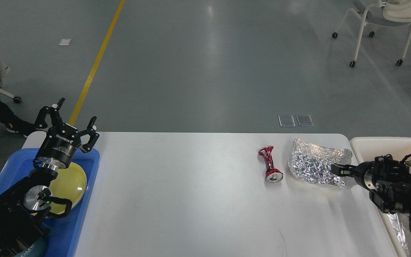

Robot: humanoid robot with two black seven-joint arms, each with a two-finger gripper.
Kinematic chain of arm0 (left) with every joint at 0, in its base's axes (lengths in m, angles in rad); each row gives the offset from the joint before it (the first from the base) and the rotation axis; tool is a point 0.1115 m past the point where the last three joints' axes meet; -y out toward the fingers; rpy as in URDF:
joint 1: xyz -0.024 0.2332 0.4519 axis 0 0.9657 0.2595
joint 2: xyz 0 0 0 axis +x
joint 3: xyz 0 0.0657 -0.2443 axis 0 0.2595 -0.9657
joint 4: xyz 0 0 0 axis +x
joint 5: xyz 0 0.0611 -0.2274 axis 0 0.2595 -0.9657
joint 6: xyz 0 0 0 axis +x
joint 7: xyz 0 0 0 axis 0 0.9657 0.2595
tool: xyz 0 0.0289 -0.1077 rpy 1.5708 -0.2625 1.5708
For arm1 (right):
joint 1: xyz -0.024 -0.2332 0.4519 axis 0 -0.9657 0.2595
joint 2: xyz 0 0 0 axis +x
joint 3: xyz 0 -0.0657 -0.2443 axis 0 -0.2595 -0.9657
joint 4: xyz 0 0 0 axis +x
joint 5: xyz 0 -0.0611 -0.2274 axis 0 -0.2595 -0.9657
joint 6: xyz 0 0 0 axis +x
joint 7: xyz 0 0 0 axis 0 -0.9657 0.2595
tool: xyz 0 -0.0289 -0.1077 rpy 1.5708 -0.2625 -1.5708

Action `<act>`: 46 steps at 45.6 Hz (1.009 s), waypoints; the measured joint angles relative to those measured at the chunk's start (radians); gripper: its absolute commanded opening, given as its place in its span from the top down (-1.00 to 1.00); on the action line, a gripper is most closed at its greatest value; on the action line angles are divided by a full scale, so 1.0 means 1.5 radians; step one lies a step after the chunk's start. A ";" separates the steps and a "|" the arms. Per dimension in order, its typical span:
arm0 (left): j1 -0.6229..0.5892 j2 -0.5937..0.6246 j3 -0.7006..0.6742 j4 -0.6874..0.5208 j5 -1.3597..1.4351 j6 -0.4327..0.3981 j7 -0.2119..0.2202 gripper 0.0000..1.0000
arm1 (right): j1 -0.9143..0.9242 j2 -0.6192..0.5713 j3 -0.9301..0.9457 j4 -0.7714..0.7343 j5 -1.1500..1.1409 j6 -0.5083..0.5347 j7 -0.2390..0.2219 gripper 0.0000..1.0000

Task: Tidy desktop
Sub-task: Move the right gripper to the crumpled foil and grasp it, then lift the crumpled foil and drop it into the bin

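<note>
The desktop [191, 200] fills the lower middle of the frame: a broad, smooth white top with rounded far corners. Right of centre on it lie a crushed red can [270, 164] and, just beside it, a crumpled sheet of silver foil [312, 164].

At lower left we see a blue tray [84, 200] holding a yellow plate [68, 184]. At the right edge sits a cream bin [387, 142] with a scrap of foil [398, 221] inside.

Our left gripper [75, 119] hovers above the tray's far end, fingers spread and empty. Our right gripper [339, 168] touches the foil sheet's right edge; we cannot tell whether it pinches it.
</note>
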 measured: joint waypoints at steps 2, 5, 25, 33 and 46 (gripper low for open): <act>0.000 0.000 0.000 0.000 0.000 0.000 0.000 -1.00 | -0.003 0.002 0.011 -0.001 0.001 -0.001 0.000 0.35; 0.000 0.000 0.000 0.000 0.000 0.000 0.000 -1.00 | -0.005 0.002 0.016 -0.001 0.001 -0.002 -0.001 1.00; 0.000 0.000 0.000 0.000 0.000 0.000 0.000 -1.00 | -0.008 -0.004 0.051 0.014 0.001 0.013 -0.011 1.00; 0.000 0.000 0.000 0.000 0.000 0.000 0.000 -1.00 | 0.020 -0.027 0.062 0.057 0.001 0.018 -0.009 1.00; 0.000 0.000 0.000 0.000 0.000 0.000 0.001 -1.00 | 0.415 -0.233 -0.024 0.403 -0.031 0.180 -0.001 1.00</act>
